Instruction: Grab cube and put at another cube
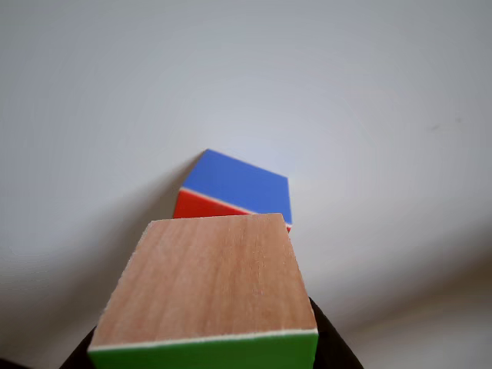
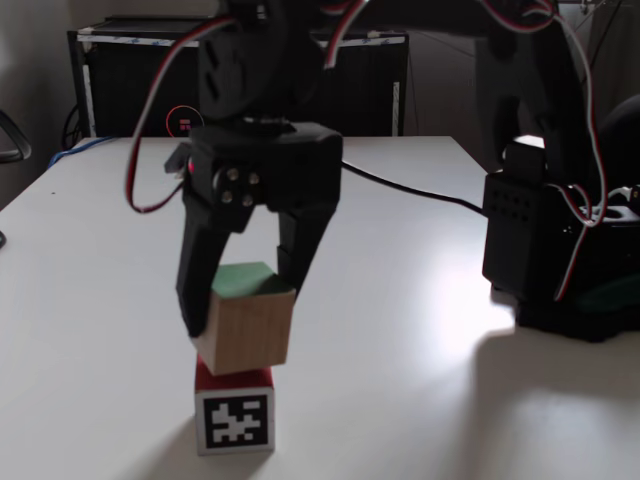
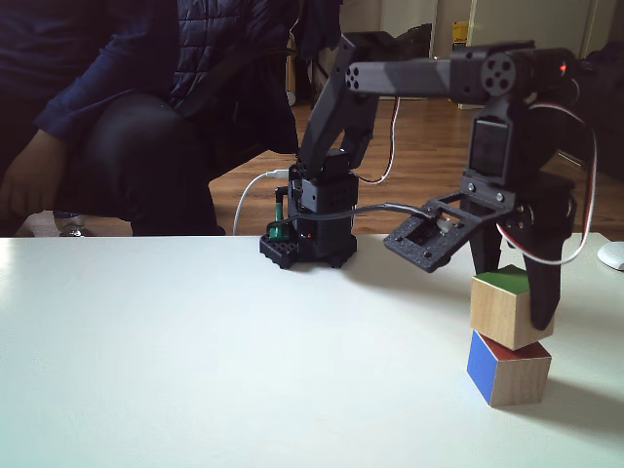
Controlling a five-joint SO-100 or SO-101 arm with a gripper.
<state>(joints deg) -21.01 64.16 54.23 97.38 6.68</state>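
The cube point(image 2: 245, 330) shows a bare wood side and a green top. It rests tilted on another cube point(image 2: 236, 420), which has a red top and a black-and-white marker face. My gripper point(image 2: 243, 310) is opening around the cube, one black finger on each side. In a fixed view from the side, the cube point(image 3: 499, 310) sits askew on the blue-faced other cube point(image 3: 507, 370), with the gripper point(image 3: 512, 302) around it. In the other view the wood face point(image 1: 207, 280) fills the foreground above the blue and red cube point(image 1: 238, 184).
The arm's base point(image 3: 312, 234) stands at the table's far side, with a cable point(image 2: 410, 190) running across the white table point(image 2: 90, 300). A seated person point(image 3: 127, 117) is behind the table. A black cabinet point(image 2: 110, 90) stands beyond the far edge.
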